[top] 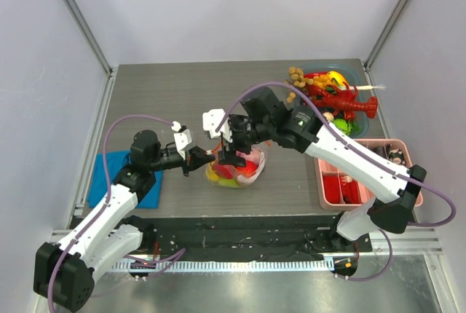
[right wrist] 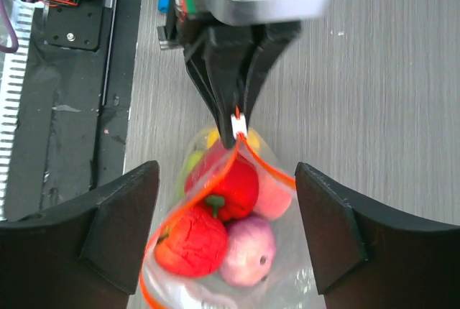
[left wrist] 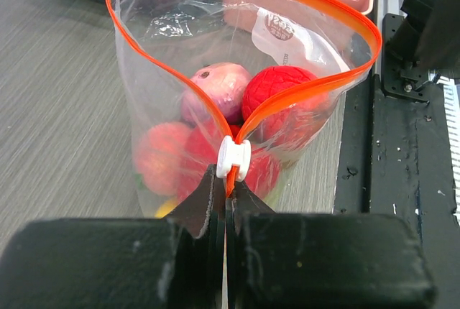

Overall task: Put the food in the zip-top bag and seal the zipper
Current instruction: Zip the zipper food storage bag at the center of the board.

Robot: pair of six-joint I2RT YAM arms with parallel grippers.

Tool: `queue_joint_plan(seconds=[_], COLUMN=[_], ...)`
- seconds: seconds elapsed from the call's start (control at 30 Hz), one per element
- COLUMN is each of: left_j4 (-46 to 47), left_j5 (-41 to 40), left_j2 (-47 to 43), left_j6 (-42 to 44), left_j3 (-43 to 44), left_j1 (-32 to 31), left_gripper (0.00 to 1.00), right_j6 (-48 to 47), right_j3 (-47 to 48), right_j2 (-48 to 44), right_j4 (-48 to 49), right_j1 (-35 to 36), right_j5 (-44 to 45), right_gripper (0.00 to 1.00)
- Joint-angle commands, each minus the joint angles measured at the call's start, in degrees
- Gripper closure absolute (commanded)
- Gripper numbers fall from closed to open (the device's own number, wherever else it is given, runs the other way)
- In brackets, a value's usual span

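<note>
Though the food (left wrist: 280,86) already lies in the bag (left wrist: 165,57), with red, pink and yellow pieces heaped at the bottom, the zipper (left wrist: 295,98) gapes in a wide loop, not yet sealed. The bag stands upright mid-table (top: 167,94), between the two arms. The left gripper (left wrist: 226,194) is clamped tight on the zipper's joined end, just below the white slider (left wrist: 233,158). I judge it an anchor: it keeps the strip taut and the bag standing so the slider can be run along. The right gripper (right wrist: 226,237) hangs over the open mouth, fingers spread wide, nothing held. That looks well placed to come down on the slider or the far rim. A white label (left wrist: 287,36) on the far wall carries a brown oval mark and lines of small print. It is blurred through the plastic and no word is readable. No other writing made out.
</note>
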Motion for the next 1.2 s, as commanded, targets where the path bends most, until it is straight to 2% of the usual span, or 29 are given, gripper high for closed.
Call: queue_joint_plan(seconds=[0.0,0.1,0.27,0.6,0.87,0.9,0.93,1.03,1.17], left_j4=[0.7,0.6,0.5,-0.3,-2.9,-2.9,-3.4,-3.7,-3.0], left_j5=[0.9,0.5,1.5,2.2,1.4,1.2,0.5,-0.5,-1.5], left_j2=[-0.7,-0.7,-0.9,-2.3,-4.1,-4.1,-4.4,-5.2,-6.6], left_j6=[1.9,2.4,2.5,2.8,4.5,4.5,4.4,4.1,2.9], left_j3=[2.6,2.7,2.6,1.9,2.0,2.0,2.0,1.8,1.2], left_j1=[-0.1,-0.1,-0.2,-0.1,-0.1,-0.2,-0.1,0.1,1.0], left_gripper=[1.0,1.0,1.0,1.0,1.0,1.0,1.0,1.0,1.0], right_j6=[-3.9,-4.6,-4.8,-5.3,-5.7,-5.9,-5.9,-6.4,-7.1], right_j3=[-3.9,-6.8,-7.1,-7.5,-5.4,-5.2,-4.7,-4.5,-5.9], right_j2=[-0.5,-0.5,1.8,3.6,6.0,6.2,6.4,6.1,4.6], right_j4=[10.6,14.2,14.6,15.8,13.1,12.6,12.1,9.7,6.3], right_j1=[3.1,3.4,3.4,3.4,3.5,3.5,3.3,3.4,3.2], right_j5=[3.2,3.7,3.8,2.6,1.9,1.7,1.7,2.4,4.4], right_gripper=[0.21,0.31,0.48,0.58,0.76,0.79,0.88,0.98,0.99])
